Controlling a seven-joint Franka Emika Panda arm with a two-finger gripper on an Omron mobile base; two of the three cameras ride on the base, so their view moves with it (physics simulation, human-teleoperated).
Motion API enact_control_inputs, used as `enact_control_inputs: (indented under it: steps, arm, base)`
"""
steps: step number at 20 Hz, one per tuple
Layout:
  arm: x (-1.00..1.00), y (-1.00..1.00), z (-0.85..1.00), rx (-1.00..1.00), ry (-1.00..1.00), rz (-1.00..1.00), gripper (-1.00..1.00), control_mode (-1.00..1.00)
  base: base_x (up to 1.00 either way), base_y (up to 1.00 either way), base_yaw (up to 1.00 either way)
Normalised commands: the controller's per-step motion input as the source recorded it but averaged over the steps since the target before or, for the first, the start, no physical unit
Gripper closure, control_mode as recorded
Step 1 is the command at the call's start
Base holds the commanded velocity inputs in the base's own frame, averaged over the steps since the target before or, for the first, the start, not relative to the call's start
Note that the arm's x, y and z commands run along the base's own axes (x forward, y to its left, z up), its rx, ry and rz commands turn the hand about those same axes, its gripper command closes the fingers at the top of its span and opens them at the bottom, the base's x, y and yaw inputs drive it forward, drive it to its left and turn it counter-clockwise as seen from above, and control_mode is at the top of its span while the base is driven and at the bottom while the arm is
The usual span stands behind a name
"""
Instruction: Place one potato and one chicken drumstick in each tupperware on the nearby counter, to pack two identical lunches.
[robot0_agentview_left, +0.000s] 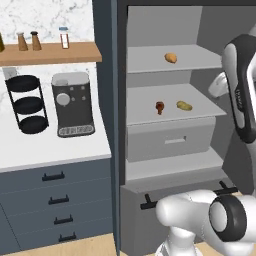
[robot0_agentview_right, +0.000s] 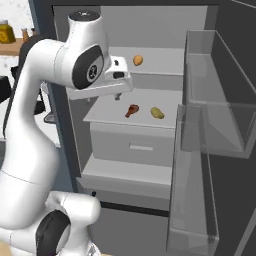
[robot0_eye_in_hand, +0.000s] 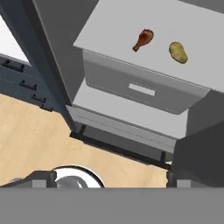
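Note:
Inside the open fridge, a reddish-brown chicken drumstick (robot0_agentview_left: 159, 107) (robot0_agentview_right: 132, 110) (robot0_eye_in_hand: 143, 40) lies on the middle shelf, with a yellowish-olive potato (robot0_agentview_left: 184, 105) (robot0_agentview_right: 157, 113) (robot0_eye_in_hand: 178, 52) just to its right. An orange-tan potato (robot0_agentview_left: 171, 58) (robot0_agentview_right: 138, 60) rests on the shelf above. My gripper (robot0_agentview_right: 119, 94) (robot0_eye_in_hand: 109, 182) hangs open and holds nothing, in front of the fridge and above the middle shelf's front left, apart from the food. The white counter (robot0_agentview_left: 50, 150) runs left of the fridge. The tupperware is out of view.
A black coffee machine (robot0_agentview_left: 73, 105) and a black three-tier rack (robot0_agentview_left: 27, 104) stand on the counter. The clear-shelved fridge door (robot0_agentview_right: 210, 130) is swung open on the right. A grey drawer (robot0_agentview_left: 170, 139) sits under the middle shelf. Wooden floor (robot0_eye_in_hand: 26, 144) lies below.

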Motion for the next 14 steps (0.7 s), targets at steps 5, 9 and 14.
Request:
enact_control_inputs:
  steps: [5, 9, 14]
  arm:
    - [1.0, 0.01, 0.1, 0.14, -0.08, 0.05, -1.0, -1.0]
    - [1.0, 0.1, 0.23, 0.0, -0.12, 0.01, -1.0, -1.0]
    - [1.0, 0.3, 0.21, -0.08, -0.15, -0.04, -1.0, -1.0]
  base:
    - [0.0, 0.0, 0.0]
    - [0.0, 0.0, 0.0]
    - [0.0, 0.0, 0.0]
